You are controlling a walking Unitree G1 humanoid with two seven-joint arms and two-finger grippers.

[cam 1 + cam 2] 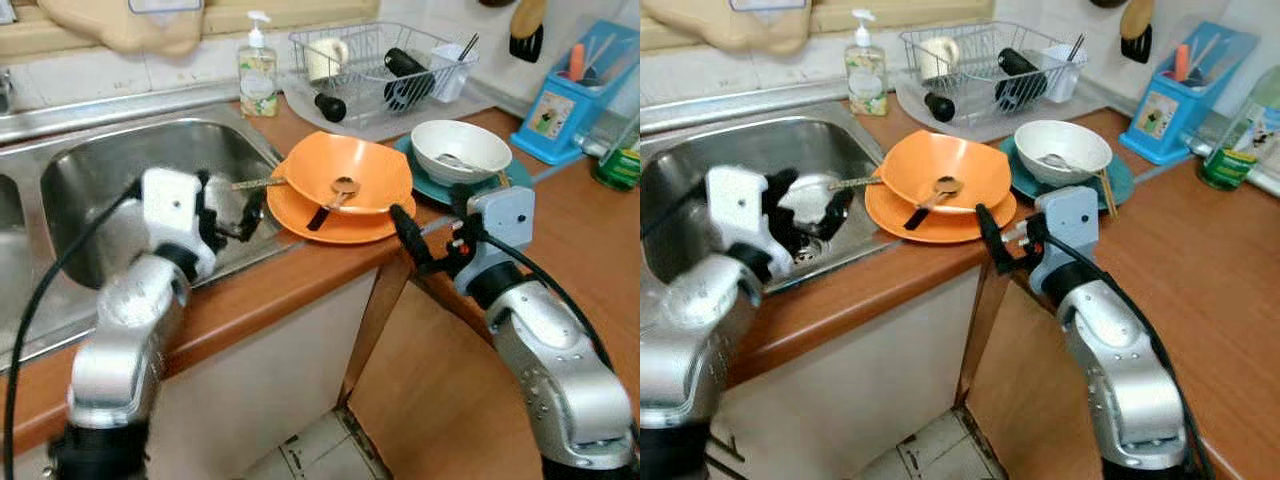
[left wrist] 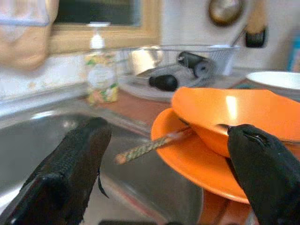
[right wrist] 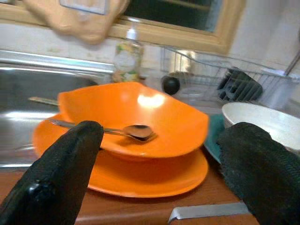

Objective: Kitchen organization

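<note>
Left eye view: orange bowl (image 1: 350, 170) with a spoon (image 1: 335, 196) inside sits on an orange plate (image 1: 335, 222) at the counter (image 1: 590, 250) edge, just beside the sink (image 1: 120, 170). Left gripper (image 1: 245, 215) over the sink, fingers wide apart, empty. Right gripper (image 1: 410, 240) near the plate's front, fingers wide, empty. White bowl (image 1: 460, 150) on teal plate (image 1: 440, 187) behind; dish rack (image 1: 380, 65), soap bottle (image 1: 258, 70) beyond.

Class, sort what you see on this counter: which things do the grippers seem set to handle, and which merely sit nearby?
Likely job: orange bowl, spoon, orange plate, left gripper, right gripper, both open.

Nearby: white bowl, soap bottle, dish rack, sink.
</note>
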